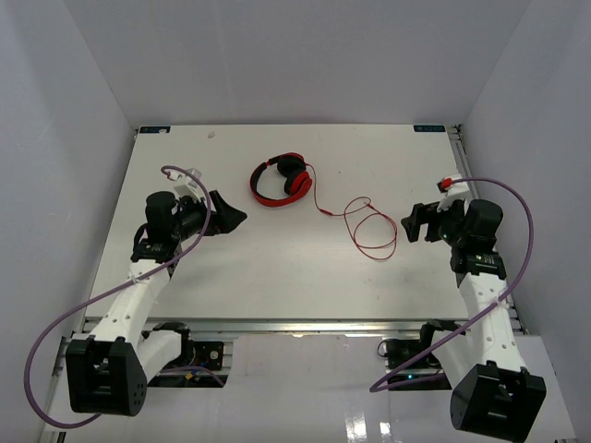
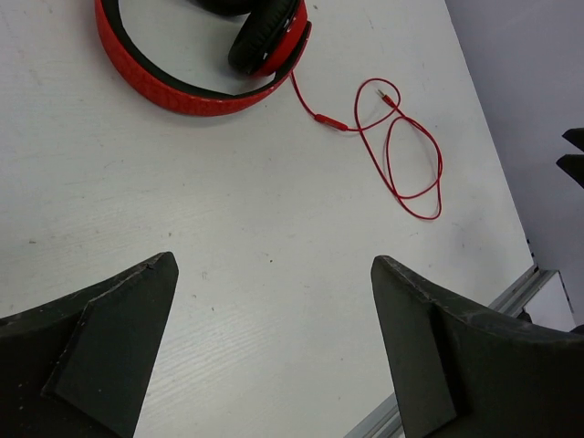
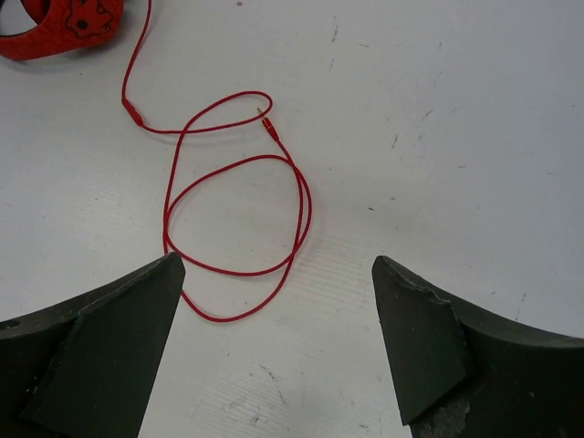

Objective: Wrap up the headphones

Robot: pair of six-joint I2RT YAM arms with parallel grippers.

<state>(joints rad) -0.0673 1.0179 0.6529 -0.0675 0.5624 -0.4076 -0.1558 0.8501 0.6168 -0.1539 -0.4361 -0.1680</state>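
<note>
Headphones [image 1: 294, 185]: glossy red round earcups, black padding, curved red headband lined in black. Lying flat at far centre of matte white tabletop [image 1: 277, 277], lightly scuffed and speckled.

Cable [image 3: 308, 210]: thin, red, leaving the earcup nearer the right arm, with a small inline bulge partway along. Then settling in loose overlapping loops on the tabletop, plug end lying among them.

Left tool [image 1: 235, 217]: blunt black wedge-shaped fingers spread wide, gripping nothing. Positioned near and to the left of headphones, pointed their way, clear of them.

Right tool [image 1: 411, 224]: same black fingers, rough at the edges, likewise spread wide and empty. Just right of cable loops, facing them, not touching. Well apart from the headphones, with the loops between.
</note>
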